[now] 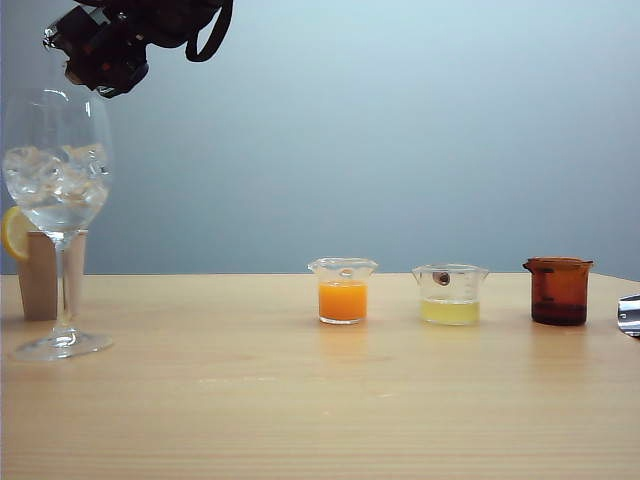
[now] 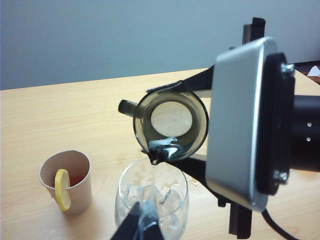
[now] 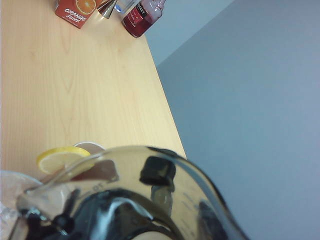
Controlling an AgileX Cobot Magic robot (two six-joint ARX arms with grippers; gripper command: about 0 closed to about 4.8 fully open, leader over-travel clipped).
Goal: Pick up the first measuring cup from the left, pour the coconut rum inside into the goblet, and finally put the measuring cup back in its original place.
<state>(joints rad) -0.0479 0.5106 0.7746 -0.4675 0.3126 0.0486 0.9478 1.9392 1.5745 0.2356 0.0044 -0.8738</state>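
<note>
The smoky grey-green measuring cup (image 2: 172, 125) is tipped on its side over the goblet (image 2: 150, 195), lip downward. My right gripper (image 2: 186, 125) is shut on it, one finger on each side. Clear coconut rum (image 2: 164, 150) gathers at the lip just above the goblet's rim. In the exterior view the right gripper (image 1: 105, 55) has reached across to the far left, above the tall ice-filled goblet (image 1: 58, 180). The lower part of the right wrist view is filled by the tinted cup (image 3: 125, 200). My left gripper (image 2: 141, 225) hangs near the goblet with its fingers close together and nothing between them.
A paper cup with a lemon slice (image 2: 70, 180) stands beside the goblet. On the table to the right stand a cup of orange liquid (image 1: 343, 292), a cup of pale yellow liquid (image 1: 450, 295) and an amber cup (image 1: 558, 291). A juice carton (image 3: 75, 11) and a red bottle (image 3: 142, 15) stand farther off.
</note>
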